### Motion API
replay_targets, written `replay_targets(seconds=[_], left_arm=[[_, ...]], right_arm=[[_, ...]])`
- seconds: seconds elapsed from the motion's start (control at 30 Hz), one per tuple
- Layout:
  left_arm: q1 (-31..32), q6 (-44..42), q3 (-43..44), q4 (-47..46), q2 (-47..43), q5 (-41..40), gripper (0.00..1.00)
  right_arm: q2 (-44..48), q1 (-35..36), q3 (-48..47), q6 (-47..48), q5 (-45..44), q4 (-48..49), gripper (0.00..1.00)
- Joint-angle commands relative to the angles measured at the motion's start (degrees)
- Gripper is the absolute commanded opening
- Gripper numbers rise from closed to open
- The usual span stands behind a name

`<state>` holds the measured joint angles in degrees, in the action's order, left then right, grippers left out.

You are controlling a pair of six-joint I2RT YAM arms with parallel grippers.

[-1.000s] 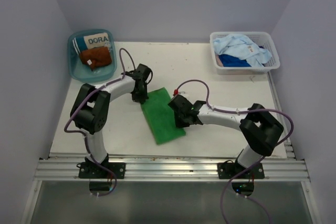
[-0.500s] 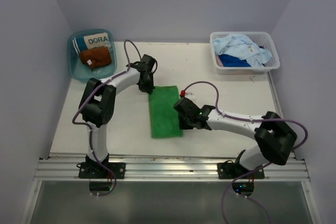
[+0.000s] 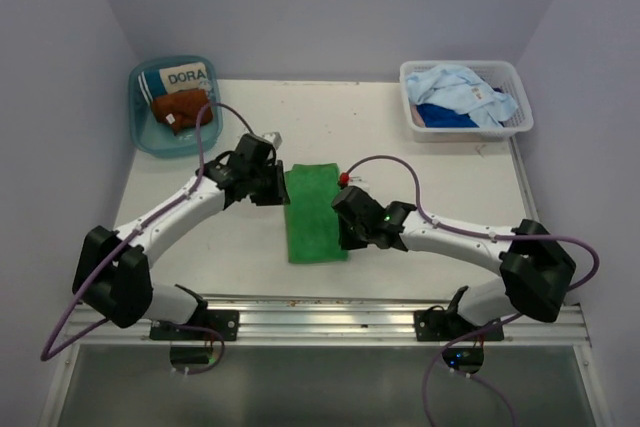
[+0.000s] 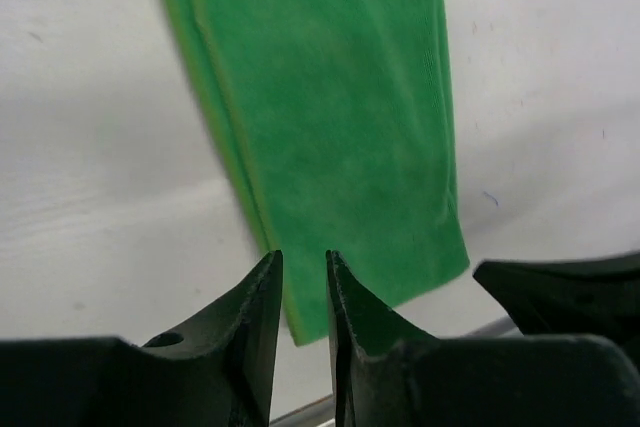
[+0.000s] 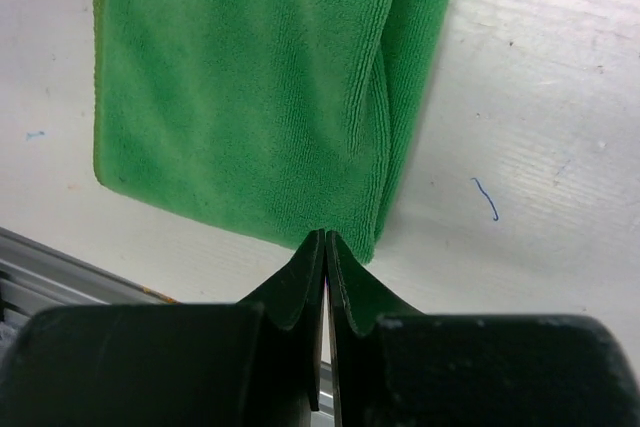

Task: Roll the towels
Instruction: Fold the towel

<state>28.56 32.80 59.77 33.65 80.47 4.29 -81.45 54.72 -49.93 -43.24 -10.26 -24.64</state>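
A bright green towel (image 3: 312, 212) lies flat mid-table, folded into a long strip running from far to near. My left gripper (image 3: 277, 187) sits at the strip's far left edge. In the left wrist view its jaws (image 4: 303, 265) stand slightly open with nothing between them, and the green towel (image 4: 330, 117) lies just beyond. My right gripper (image 3: 345, 234) is at the strip's near right corner. In the right wrist view it (image 5: 326, 237) is shut, tips just above the near edge of the green towel (image 5: 240, 97), where a crease runs to them.
A teal basin (image 3: 140, 127) at the far left holds a rust-brown towel (image 3: 182, 109) and the "DORA" item (image 3: 187, 77). A white basket (image 3: 515, 122) at the far right holds a light blue towel (image 3: 460, 87) over a dark blue one (image 3: 445, 117). A metal rail (image 3: 320, 322) lines the near edge.
The green towel swung from slanted to straight. My left arm then rose, its jaws parting and letting go of the towel. The right gripper stayed at the near corner.
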Motion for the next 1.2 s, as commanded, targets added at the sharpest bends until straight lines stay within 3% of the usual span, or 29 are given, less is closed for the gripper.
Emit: replay_targets(seconds=[0.0, 0.13, 0.2, 0.4, 0.77, 0.83, 0.87, 0.9, 0.97, 1.0, 1.17], left_arm=[[4.3, 4.9, -8.3, -7.1, -1.4, 10.9, 0.27], [6.6, 9.1, -16.5, -18.2, -1.5, 16.7, 0.27], [7.6, 9.5, -19.2, -19.2, -0.1, 15.9, 0.27], [7.7, 7.0, -22.1, -18.7, 3.8, 12.8, 0.23], [7.7, 3.8, -17.3, -7.6, -4.7, 9.1, 0.29], [7.7, 4.3, -19.8, -8.2, -5.9, 8.9, 0.32], [7.7, 4.8, -20.6, -8.9, -6.0, 9.2, 0.42], [7.7, 5.1, -21.4, -9.4, -6.0, 10.4, 0.49], [7.7, 6.2, -23.2, -11.1, -5.8, 11.5, 0.57], [7.7, 6.6, -23.7, -11.8, -5.8, 12.0, 0.57], [8.0, 7.7, -26.0, -14.7, -5.0, 12.5, 0.54]], right_arm=[[-1.5, 0.1, -1.5, 0.2, 2.5, 2.1, 0.07], [-3.2, 0.2, -0.5, -1.0, 2.6, 2.5, 0.07], [-3.9, 0.2, 0.5, -1.6, 1.7, 2.6, 0.07], [-7.9, 0.1, 2.6, -2.8, 1.1, 2.3, 0.04], [3.2, 0.2, 5.7, -4.7, -2.8, 1.2, 0.07], [3.7, 0.2, 6.5, -4.7, -2.3, 2.6, 0.11], [3.8, 0.2, 7.2, -4.6, -1.3, 3.2, 0.14], [3.8, 0.2, 7.7, -4.6, -0.3, 3.8, 0.25], [4.1, 0.2, 9.0, -4.1, 1.6, 7.1, 0.36], [4.0, 0.2, 9.1, -4.0, 3.0, 7.9, 0.43], [0.5, 0.3, 9.0, -3.5, 4.0, 8.9, 0.45]])
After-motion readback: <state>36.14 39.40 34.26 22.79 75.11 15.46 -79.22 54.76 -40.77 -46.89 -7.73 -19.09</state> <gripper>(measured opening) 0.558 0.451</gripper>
